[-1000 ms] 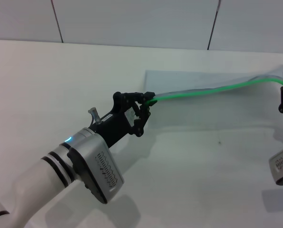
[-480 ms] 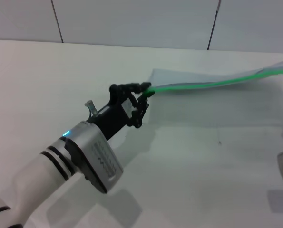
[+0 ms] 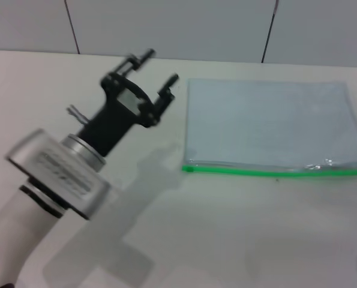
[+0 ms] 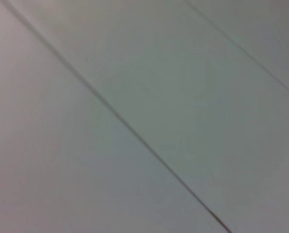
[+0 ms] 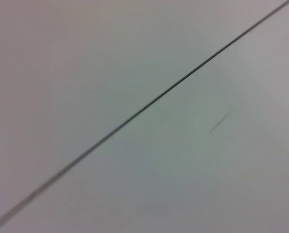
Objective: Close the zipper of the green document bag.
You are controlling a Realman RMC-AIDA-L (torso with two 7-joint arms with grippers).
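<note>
The left pincer (image 3: 155, 67) is hovering open and empty. The bag (image 3: 268, 123) is lying flat on the table (image 3: 226, 240) to its right, zipper (image 3: 274, 172) on the near edge. Any unsealed stretch risks going unnoticed.

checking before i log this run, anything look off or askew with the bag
Nothing stands out. The bag lies flat on the table, its zipper running straight along the near edge. The left gripper is open, raised clear to the bag's left. The right gripper is out of view.
</note>
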